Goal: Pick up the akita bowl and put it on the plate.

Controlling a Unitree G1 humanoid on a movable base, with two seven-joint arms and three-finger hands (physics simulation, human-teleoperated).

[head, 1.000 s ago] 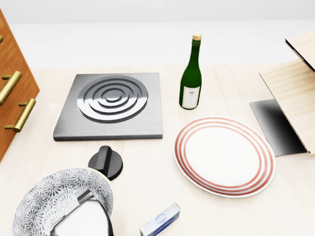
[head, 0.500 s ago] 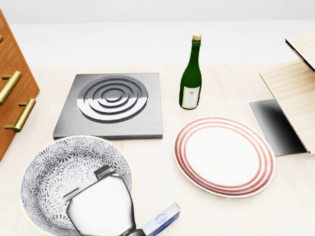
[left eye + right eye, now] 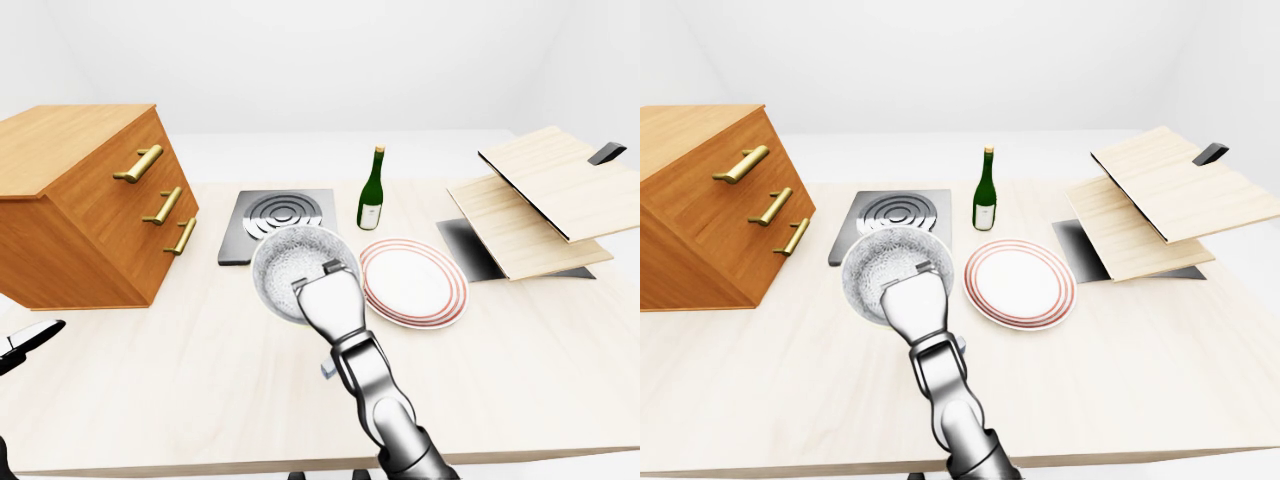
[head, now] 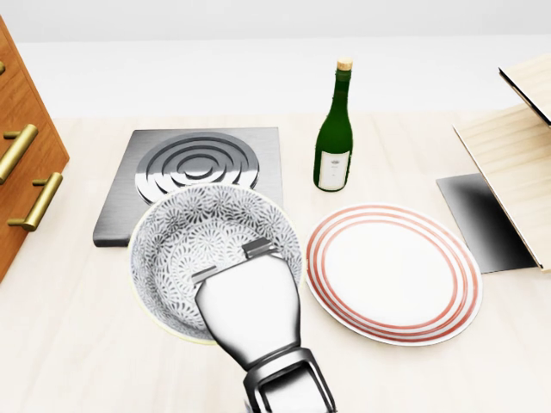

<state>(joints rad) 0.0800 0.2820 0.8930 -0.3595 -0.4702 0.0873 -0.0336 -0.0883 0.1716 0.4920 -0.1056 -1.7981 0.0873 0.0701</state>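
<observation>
The akita bowl (image 4: 202, 237), white with a grey flower pattern, hangs above the table, tilted so its inside faces the camera. My right hand (image 4: 234, 263) is shut on its near rim, with two fingers (image 4: 258, 249) hooked inside. In the head view the bowl overlaps the lower right corner of the stove plate, and its right edge is just left of the plate (image 4: 392, 271). That plate is white with red rings, lies flat on the table and has nothing on it. My left hand (image 3: 30, 342) shows only as a tip at the lower left of the left-eye view.
A green wine bottle (image 4: 334, 138) stands just above the plate. A grey stove plate (image 4: 198, 172) lies at the upper left, and a wooden drawer cabinet (image 3: 80, 200) stands further left. Stacked wooden boards (image 3: 540, 195) over a dark mat (image 4: 482, 219) lie to the right.
My right hand has carried the bowl up and to the right in the head view, towards the plate. The bowl and arm now cover the black knob and the small box.
</observation>
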